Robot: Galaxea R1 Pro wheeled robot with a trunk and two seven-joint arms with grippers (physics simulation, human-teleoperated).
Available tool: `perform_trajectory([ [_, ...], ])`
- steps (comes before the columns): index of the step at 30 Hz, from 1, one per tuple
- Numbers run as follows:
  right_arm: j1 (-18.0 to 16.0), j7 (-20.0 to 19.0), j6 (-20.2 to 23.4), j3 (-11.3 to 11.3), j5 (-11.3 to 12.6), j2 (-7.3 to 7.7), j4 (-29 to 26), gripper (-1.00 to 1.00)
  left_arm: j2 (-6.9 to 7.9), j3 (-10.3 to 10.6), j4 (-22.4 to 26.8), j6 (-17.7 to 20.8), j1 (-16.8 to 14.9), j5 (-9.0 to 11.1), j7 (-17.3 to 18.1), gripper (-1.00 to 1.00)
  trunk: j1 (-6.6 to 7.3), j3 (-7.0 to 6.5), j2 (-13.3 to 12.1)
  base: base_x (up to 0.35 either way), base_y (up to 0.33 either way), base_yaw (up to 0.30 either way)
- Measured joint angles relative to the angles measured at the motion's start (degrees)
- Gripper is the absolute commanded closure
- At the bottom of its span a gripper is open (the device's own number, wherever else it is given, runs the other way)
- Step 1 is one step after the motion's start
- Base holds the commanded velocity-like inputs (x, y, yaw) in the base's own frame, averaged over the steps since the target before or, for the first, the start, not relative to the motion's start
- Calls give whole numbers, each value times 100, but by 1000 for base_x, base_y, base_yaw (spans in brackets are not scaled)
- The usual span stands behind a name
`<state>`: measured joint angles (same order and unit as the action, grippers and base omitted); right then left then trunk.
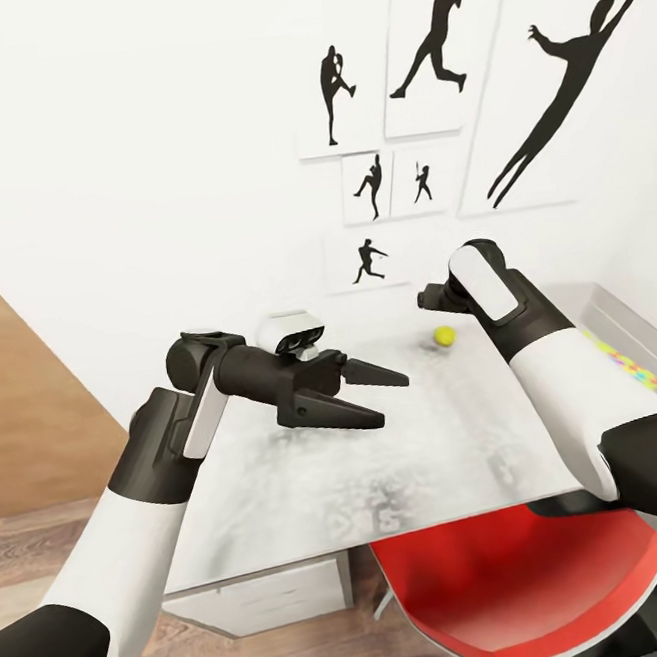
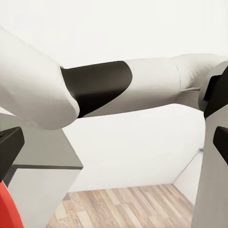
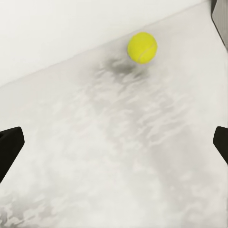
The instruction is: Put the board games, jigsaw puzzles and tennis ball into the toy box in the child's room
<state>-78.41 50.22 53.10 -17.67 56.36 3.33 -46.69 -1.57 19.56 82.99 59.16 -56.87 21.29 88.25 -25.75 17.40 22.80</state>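
Observation:
The tennis ball [image 1: 444,335] is a small yellow-green ball lying near the back of the pale mottled table [image 1: 284,493], close to the wall. My right gripper [image 1: 432,299] hovers just above and left of it. In the right wrist view the tennis ball [image 3: 142,47] lies ahead of the right gripper [image 3: 114,145], whose fingers are open wide and hold nothing. My left gripper [image 1: 394,401] hangs open and empty over the middle of the table. The light grey toy box [image 1: 608,314] stands at the right, with a multicoloured jigsaw puzzle [image 1: 628,363] in it, partly hidden by my right arm.
A red chair [image 1: 513,572] is pushed under the table's front edge. A white drawer unit [image 1: 264,596] stands below the table at the left. The white wall with black baseball silhouettes [image 1: 435,27] runs right behind the table. Wood floor [image 1: 39,447] lies to the left.

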Motion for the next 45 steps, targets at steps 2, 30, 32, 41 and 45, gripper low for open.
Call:
perform_trajectory([
  [2,0,0,-2,1,-2,0,3,-100,0,0,0,0,1,0,3,-100,0,17,0,0,0,-158],
  [30,-7,1,-6,2,-6,-8,8,-100,0,0,0,0,-1,0,0,-100,0,90,0,0,0,-86],
  [32,-8,1,-6,2,-6,-11,8,-100,0,0,0,0,-1,0,2,-100,0,107,0,0,0,0],
  [41,-9,1,-6,2,-6,-79,8,-100,0,0,0,0,3,0,0,-100,0,189,0,0,0,0],
  [45,-9,1,-6,2,-7,-84,8,-100,0,0,0,0,0,0,3,-100,0,226,0,0,0,0],
])
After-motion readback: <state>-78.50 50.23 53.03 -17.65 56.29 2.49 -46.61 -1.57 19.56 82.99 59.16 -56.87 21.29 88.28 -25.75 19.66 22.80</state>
